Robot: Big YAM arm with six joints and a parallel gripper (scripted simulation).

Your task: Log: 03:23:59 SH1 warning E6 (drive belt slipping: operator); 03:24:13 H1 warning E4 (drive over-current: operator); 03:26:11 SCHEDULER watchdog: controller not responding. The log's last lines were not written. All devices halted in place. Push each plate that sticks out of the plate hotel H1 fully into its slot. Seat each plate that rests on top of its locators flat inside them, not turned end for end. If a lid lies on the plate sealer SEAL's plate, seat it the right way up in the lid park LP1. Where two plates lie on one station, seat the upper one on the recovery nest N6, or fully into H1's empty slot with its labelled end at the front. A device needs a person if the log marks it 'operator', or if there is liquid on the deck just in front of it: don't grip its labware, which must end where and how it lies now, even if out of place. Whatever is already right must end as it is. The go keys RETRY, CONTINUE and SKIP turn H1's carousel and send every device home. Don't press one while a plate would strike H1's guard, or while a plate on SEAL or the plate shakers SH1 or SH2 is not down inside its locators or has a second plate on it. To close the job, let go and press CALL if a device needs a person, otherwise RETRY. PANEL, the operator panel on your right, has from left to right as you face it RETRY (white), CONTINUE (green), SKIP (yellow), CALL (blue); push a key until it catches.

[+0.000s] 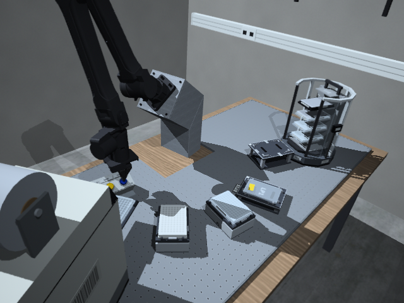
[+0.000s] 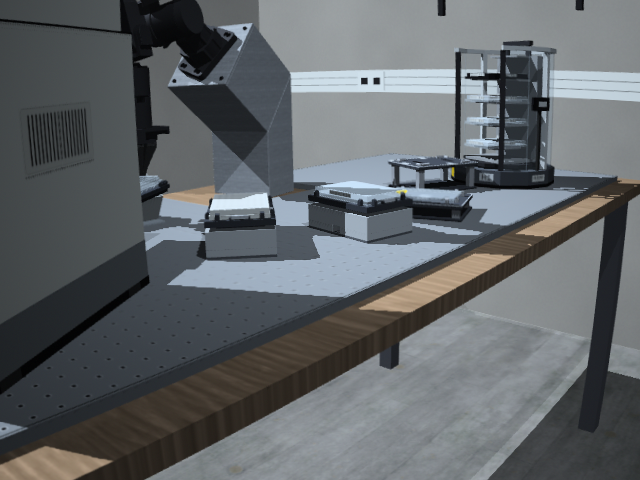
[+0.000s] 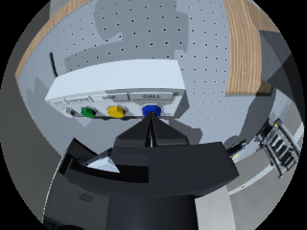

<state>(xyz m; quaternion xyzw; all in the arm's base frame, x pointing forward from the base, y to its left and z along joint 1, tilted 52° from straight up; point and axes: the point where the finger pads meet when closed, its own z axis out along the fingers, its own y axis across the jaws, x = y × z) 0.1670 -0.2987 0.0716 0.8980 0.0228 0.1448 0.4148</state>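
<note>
On the grey perforated table (image 1: 208, 274) the white operator panel (image 3: 115, 83) lies at the near left; the black hand (image 1: 123, 176), fully closed and holding nothing, should bear squarely on the round blue CALL key (image 3: 152, 110); press straight until it catches.

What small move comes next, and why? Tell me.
Probably press straight down a little further: the shut gripper stands on the blue CALL key, clear of the yellow key, and the jaws hold nothing. Whether the key has caught cannot be seen.
</note>
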